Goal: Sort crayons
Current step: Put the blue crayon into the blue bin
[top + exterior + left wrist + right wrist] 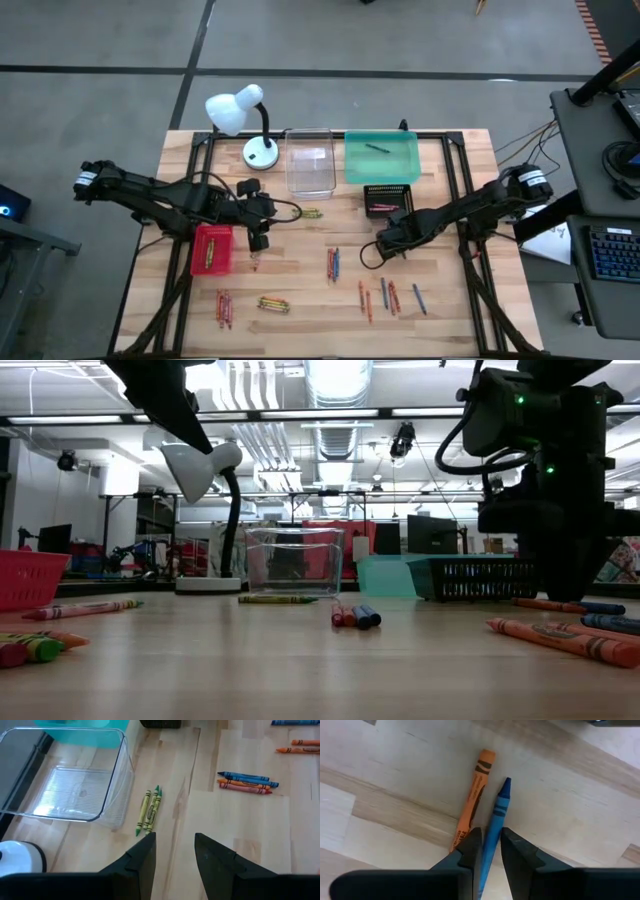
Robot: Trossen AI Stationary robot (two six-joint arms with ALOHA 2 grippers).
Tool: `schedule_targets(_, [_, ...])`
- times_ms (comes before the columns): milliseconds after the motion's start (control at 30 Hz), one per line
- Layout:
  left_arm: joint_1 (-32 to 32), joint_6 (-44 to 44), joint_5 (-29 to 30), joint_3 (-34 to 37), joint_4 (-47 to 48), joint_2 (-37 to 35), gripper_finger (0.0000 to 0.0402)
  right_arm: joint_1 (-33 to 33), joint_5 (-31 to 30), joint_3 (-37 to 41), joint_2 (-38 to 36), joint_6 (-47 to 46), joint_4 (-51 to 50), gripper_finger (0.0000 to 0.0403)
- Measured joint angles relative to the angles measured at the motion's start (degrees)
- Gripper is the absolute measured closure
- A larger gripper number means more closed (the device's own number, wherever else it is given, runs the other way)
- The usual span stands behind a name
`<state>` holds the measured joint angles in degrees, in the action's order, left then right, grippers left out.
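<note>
The right claw (pixel 490 851) is about to grip a blue crayon (pixel 496 825) beside an orange crayon (pixel 472 797) on the table (pixel 395 780). The left claw (pixel 174 851) hovers open, empty.

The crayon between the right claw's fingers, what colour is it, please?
Blue crayon; the right wrist view shows it best.

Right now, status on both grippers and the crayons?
Right gripper about to shut on blue crayon at the table; orange crayon right alongside. Left gripper open, empty, above the table near red tray. Nothing blocking.
</note>
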<state>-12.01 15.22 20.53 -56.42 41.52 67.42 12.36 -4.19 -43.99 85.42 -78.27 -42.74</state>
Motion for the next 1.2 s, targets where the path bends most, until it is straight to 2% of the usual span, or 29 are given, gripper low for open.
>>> schedule_targets(233, [0.00,0.00,-0.01,0.00,-0.01,0.00,0.0284,0.00,-0.30,-0.06,0.73,0.23,0.04,0.0345])
schedule_targets(433, [0.00,0.00,0.01,0.00,-0.57,0.02,0.0284,0.00,-0.32,0.00,0.80,0.01,-0.04,0.0388])
schedule_targets(667, [-0.02,-0.94,0.01,0.11,-1.86,0.02,0.0284,-0.02,-0.39,0.04,0.26,-0.08,-0.35,0.0390])
schedule_targets(833, [-0.04,-1.25,0.01,1.53,-5.02,0.02,0.0284,-0.03,-0.78,0.34,-3.65,0.14,-1.87,0.0391])
schedule_targets(1000, [-0.15,-1.25,0.00,5.28,-8.99,0.02,0.0284,0.09,-2.44,-2.66,-8.62,1.48,-6.53,0.0391])
schedule_targets(1200, [-0.20,-1.25,-0.02,9.42,-13.71,0.02,0.0284,0.06,-6.02,-7.84,-13.80,8.95,-7.31,0.0391])
